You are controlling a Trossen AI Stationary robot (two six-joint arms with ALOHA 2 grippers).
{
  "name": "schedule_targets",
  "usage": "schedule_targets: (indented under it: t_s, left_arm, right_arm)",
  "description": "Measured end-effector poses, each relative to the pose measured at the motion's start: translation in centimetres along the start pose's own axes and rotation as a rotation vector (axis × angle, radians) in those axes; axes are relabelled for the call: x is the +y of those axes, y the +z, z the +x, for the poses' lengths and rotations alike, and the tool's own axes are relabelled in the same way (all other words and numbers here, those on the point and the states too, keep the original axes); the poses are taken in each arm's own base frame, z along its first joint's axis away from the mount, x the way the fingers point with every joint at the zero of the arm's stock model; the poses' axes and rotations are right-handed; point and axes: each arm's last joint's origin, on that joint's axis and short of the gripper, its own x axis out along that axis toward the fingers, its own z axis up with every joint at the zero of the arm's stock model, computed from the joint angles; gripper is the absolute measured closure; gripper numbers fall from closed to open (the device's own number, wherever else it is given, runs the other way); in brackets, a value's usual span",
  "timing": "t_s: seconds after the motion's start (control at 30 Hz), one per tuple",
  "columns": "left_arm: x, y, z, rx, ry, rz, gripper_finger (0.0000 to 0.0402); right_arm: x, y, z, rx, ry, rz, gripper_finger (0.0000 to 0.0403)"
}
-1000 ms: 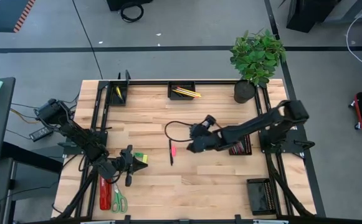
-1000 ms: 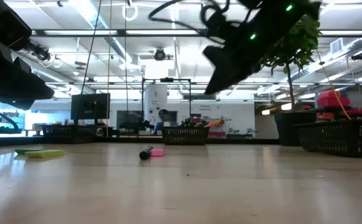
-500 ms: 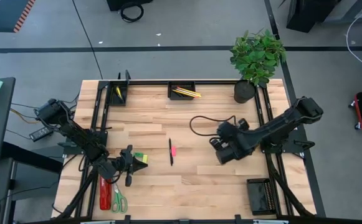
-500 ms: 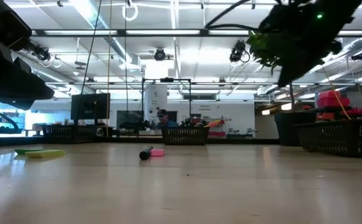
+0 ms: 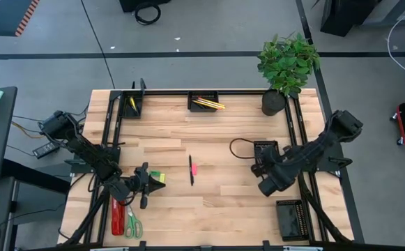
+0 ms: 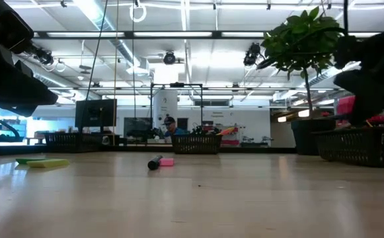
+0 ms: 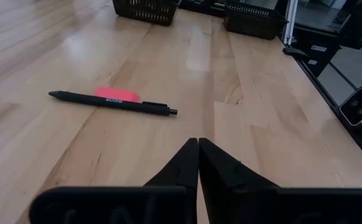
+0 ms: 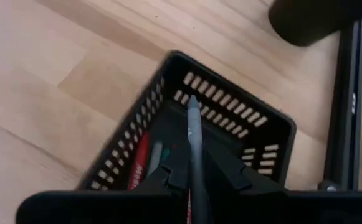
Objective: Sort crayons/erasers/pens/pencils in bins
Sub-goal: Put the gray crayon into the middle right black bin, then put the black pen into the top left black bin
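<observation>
My right gripper (image 8: 196, 169) (image 5: 263, 167) is shut on a dark grey pen (image 8: 193, 127) above a black mesh bin (image 8: 230, 112) (image 5: 267, 148) at the table's mid right. That bin holds red sticks (image 8: 140, 167). A black pen (image 5: 190, 169) (image 7: 112, 103) lies flat mid-table with a small pink piece (image 5: 194, 169) (image 7: 117, 94) beside it. Yellow-green erasers (image 5: 157, 177) lie by my left gripper (image 5: 143, 184) (image 7: 197, 149), which is shut, holds nothing and points toward the black pen. Yellow pencils (image 5: 208, 104) lie in a far bin (image 5: 204, 96). My right gripper pinches the pen's shaft (image 8: 196, 155) between its two fingers, the pen lying along the fingers and sticking out past their tips. The fingers slant down from the near side. The pen is lifted clear, its front end (image 8: 192, 102) over the bin's far wall.
A second far bin (image 5: 133, 104) stands at the back left, and another bin (image 5: 291, 218) at the near right. A potted plant (image 5: 286, 66) fills the far right corner. A red stapler (image 5: 118, 219) and green-handled scissors (image 5: 134, 225) lie near left.
My right gripper has travelled from the table's middle toward the right edge with the pen, sinking a little and rolling its wrist, and now hangs over the mid-right bin. The black pen and pink piece on the table have stayed put.
</observation>
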Motion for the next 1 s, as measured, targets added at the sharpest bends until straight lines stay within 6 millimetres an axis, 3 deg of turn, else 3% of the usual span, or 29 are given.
schedule_targets:
  t_s: [0.3,0.67,0.8,1.0]
  left_arm:
    - [0.1,0.1,0.0,-0.015,0.021,-0.002,0.0383]
    - [0.1,0.1,0.0,-0.016,0.021,-0.007,0.0379]
    - [0.1,0.1,0.0,-0.023,0.032,-0.003,0.0379]
    - [0.1,0.1,0.0,-0.029,0.041,-0.003,0.0387]
  right_arm:
    - [-0.3,-1.2,-0.4,-0.015,0.038,0.027,0.0348]
    - [0.1,-0.9,-0.9,-0.022,0.061,-0.007,0.0252]
    - [1.7,0.3,-2.7,-0.127,0.188,0.039,0.0239]
    - [6.7,2.6,-5.9,-0.317,0.526,0.085,0.0245]
